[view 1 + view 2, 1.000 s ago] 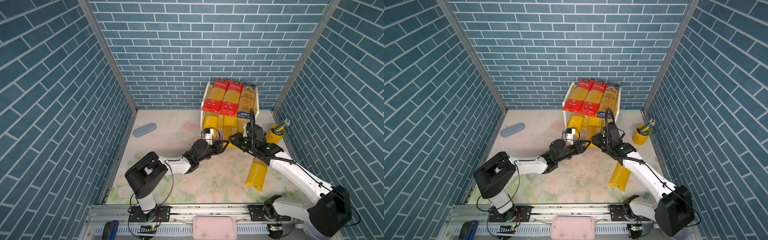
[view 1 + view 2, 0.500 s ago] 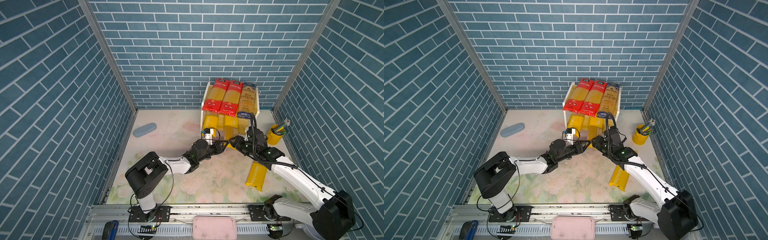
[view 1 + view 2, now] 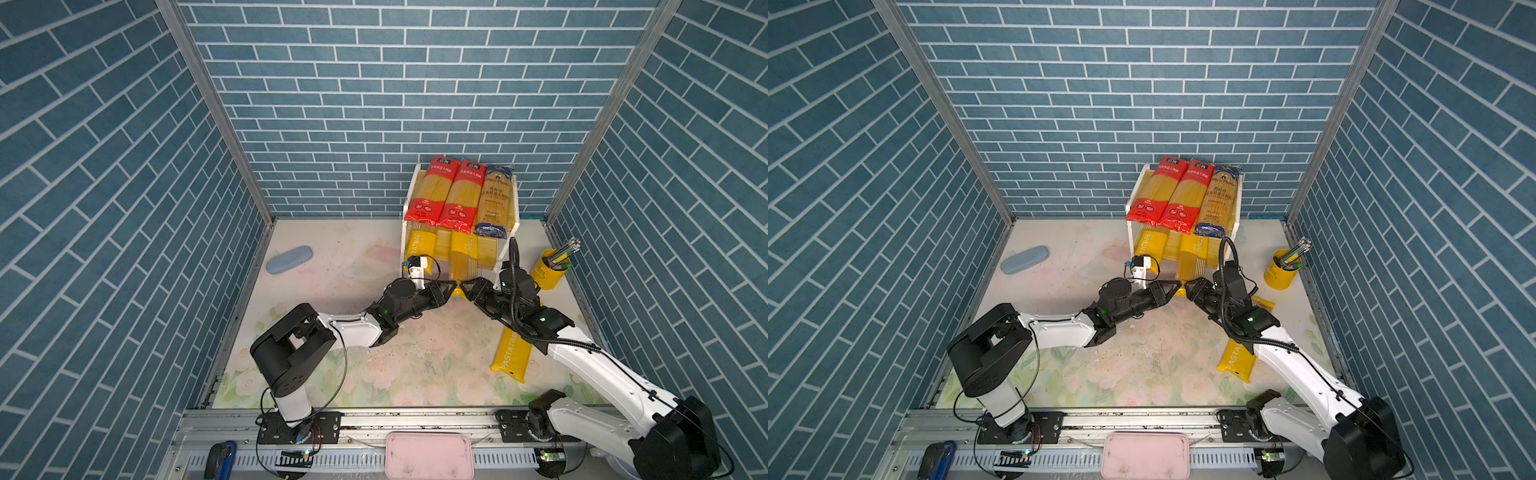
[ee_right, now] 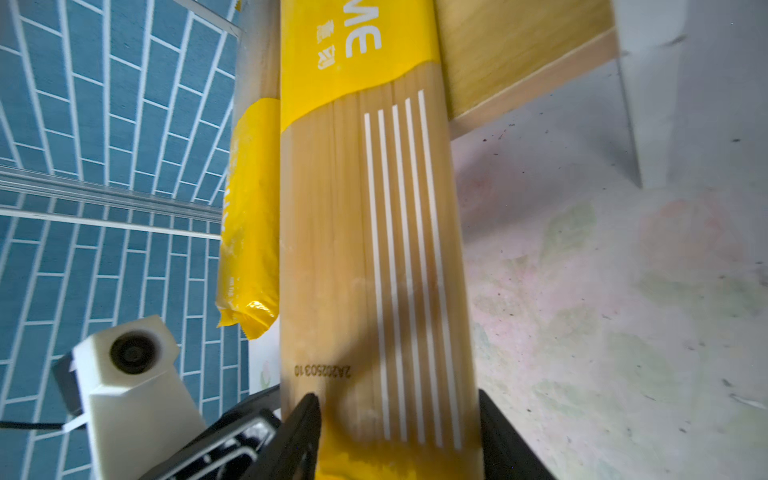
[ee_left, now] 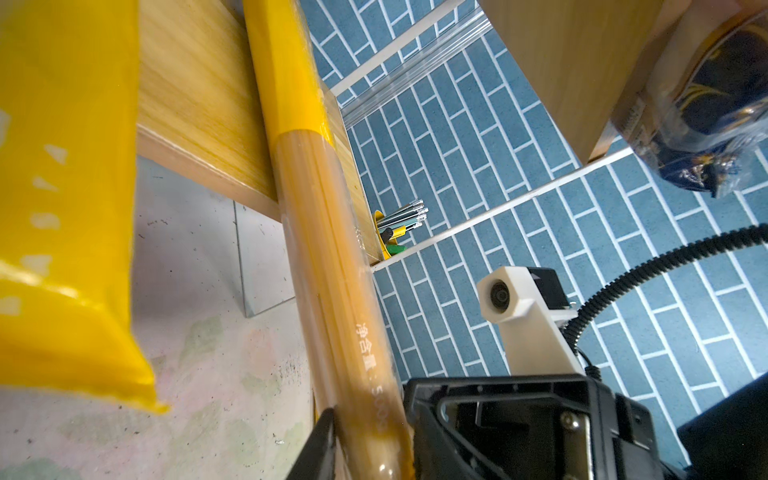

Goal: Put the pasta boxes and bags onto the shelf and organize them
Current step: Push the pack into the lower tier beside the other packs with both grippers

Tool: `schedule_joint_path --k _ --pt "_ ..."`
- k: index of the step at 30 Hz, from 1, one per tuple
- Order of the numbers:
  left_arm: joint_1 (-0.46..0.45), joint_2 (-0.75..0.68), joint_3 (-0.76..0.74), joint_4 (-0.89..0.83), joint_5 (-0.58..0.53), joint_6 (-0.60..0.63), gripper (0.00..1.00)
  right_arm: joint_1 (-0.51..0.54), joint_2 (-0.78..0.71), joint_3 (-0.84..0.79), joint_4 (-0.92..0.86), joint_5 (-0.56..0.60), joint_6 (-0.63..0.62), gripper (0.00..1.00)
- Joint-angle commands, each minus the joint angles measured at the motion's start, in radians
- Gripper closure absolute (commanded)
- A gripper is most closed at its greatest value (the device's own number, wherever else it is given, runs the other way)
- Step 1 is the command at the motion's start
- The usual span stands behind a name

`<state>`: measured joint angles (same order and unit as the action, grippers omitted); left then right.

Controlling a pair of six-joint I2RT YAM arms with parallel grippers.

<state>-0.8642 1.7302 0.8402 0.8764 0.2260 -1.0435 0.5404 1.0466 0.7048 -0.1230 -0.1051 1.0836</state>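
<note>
Currently, the striped packet (image 4: 374, 249) lies partly on the lower board of the shelf (image 5: 195, 104), its near end projecting over the table (image 3: 332, 257). The right end effector (image 3: 465, 286) has jaws apart, flanking that end; the left end effector (image 3: 452, 286) has it between its 2 fingers. Whether either clamps it cannot be told.

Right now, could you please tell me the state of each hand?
Left hand: closed on the striped pasta packet.
Right hand: around the same packet; grip cannot be told.
</note>
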Motion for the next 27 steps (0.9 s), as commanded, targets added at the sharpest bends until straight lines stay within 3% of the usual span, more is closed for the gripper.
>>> schedule_joint_path --k 1,5,11,16,27 --pt "-0.009 0.005 0.037 0.024 0.019 0.003 0.67 0.012 -0.011 -0.039 0.116 -0.071 0.085 0.46" --pt "-0.008 -0.006 0.032 0.011 0.018 0.009 0.67 0.010 -0.023 -0.046 0.146 -0.036 0.079 0.56" --pt "-0.001 -0.035 0.003 -0.002 0.001 0.023 0.66 0.012 0.027 0.012 0.134 -0.057 -0.003 0.80" --pt "0.023 -0.077 -0.027 -0.020 -0.014 0.041 0.64 0.010 0.088 0.059 0.153 -0.073 -0.063 0.91" --pt "0.085 -0.147 -0.076 -0.059 -0.027 0.055 0.59 0.010 0.202 0.185 0.178 -0.057 -0.138 0.98"
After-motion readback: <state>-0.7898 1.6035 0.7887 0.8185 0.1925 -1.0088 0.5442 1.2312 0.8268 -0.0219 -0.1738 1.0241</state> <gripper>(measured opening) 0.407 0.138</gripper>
